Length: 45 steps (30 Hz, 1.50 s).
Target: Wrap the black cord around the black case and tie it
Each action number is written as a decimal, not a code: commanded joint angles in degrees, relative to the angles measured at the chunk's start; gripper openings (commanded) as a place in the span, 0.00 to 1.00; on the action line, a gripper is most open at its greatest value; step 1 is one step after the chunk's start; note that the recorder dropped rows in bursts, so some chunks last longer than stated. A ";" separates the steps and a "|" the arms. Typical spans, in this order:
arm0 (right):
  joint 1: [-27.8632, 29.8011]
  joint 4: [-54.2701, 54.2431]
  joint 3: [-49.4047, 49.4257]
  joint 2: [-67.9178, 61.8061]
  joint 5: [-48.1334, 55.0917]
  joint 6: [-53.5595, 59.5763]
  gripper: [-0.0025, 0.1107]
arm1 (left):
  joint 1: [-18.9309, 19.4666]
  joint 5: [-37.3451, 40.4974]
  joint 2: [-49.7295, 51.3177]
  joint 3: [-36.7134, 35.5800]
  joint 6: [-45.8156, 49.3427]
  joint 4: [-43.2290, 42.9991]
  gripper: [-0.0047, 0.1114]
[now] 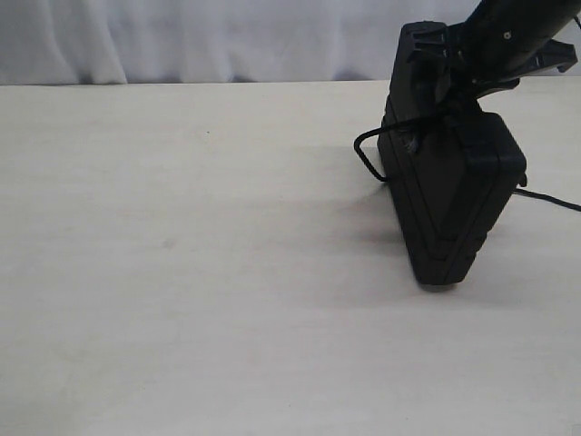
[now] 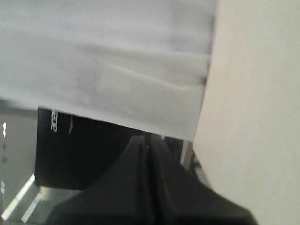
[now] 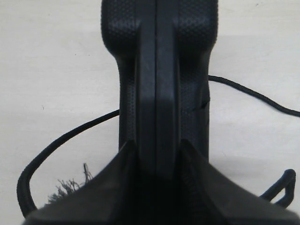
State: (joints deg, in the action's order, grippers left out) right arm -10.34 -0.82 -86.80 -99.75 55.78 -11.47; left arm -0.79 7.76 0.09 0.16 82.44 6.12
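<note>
The black case (image 1: 449, 200) stands on its edge at the right of the table, tilted a little. My right gripper (image 1: 458, 68) comes down from above and is shut on the case's top edge (image 3: 157, 56); in the right wrist view its jaws (image 3: 157, 145) clamp both sides of it. The black cord (image 1: 368, 150) crosses the case's upper part and loops out on its left, and another stretch (image 1: 549, 200) trails off to the right. Beside the case lie the cord's frayed lump (image 3: 70, 187) and a doubled stretch (image 3: 281, 187). My left gripper (image 2: 147, 140) is shut on nothing, off the exterior view.
The pale wooden table (image 1: 182, 272) stretches left and forward of the case. A white curtain (image 1: 182, 41) hangs behind the table's far edge. In the left wrist view a dark boxy object (image 2: 70, 150) stands below the curtain, beyond the table edge.
</note>
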 commanded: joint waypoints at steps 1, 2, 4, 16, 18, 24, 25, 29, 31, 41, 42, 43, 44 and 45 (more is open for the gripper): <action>0.25 -0.24 -0.86 0.61 -2.21 0.31 0.06 | 0.06 -8.83 -0.09 -0.16 -19.06 10.29 0.04; 0.25 -0.24 -0.86 0.61 -2.21 0.31 0.06 | 0.06 -6.91 -0.09 -0.16 -22.85 13.35 0.04; 0.25 -0.24 -0.86 0.61 -2.21 0.31 0.06 | 0.06 -3.27 -0.09 -0.16 -29.76 17.97 0.04; 0.25 -0.24 -0.86 0.61 -2.21 0.31 0.06 | 0.06 11.20 -0.09 -0.16 -57.31 19.50 0.04; 0.25 -0.24 -0.86 0.61 -2.21 0.31 0.06 | 0.06 10.49 -0.09 -0.16 -57.42 19.50 0.04; 0.25 -0.24 -0.86 0.61 -2.21 0.31 0.06 | 1.06 6.39 -0.09 -0.16 -57.28 19.63 0.04; 0.25 -0.24 -0.86 0.61 -2.21 0.31 0.06 | 1.06 6.85 -0.09 -0.16 -57.28 19.63 0.04; 0.25 -0.24 -0.86 0.61 -2.21 0.31 0.06 | 1.06 6.70 -0.09 -0.16 -56.63 19.02 0.04; 0.25 -0.24 -0.86 0.61 -2.21 0.31 0.06 | 1.06 5.49 -0.09 -0.16 -55.59 14.86 0.04; 0.25 -0.24 -0.86 0.61 -2.21 0.31 0.06 | 1.06 7.41 -0.09 -0.16 -55.31 6.58 0.04; 0.25 -0.24 -0.86 0.61 -2.21 0.31 0.06 | 1.06 7.55 -0.09 -0.16 -55.76 6.58 0.04; 0.25 -0.24 -0.86 0.61 -2.21 0.31 0.06 | 1.06 7.81 -0.09 -0.16 -55.86 6.58 0.04; 0.25 -0.24 -0.86 0.61 -2.21 0.31 0.06 | 1.06 8.37 -0.09 -0.16 -55.98 6.58 0.04; 0.25 -0.24 -0.86 0.61 -2.21 0.31 0.06 | 1.06 8.66 -0.09 -0.16 -56.54 6.58 0.04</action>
State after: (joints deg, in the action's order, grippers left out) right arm -10.34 -0.82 -86.80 -99.75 55.78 -11.47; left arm 0.06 15.52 0.09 0.16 27.03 12.92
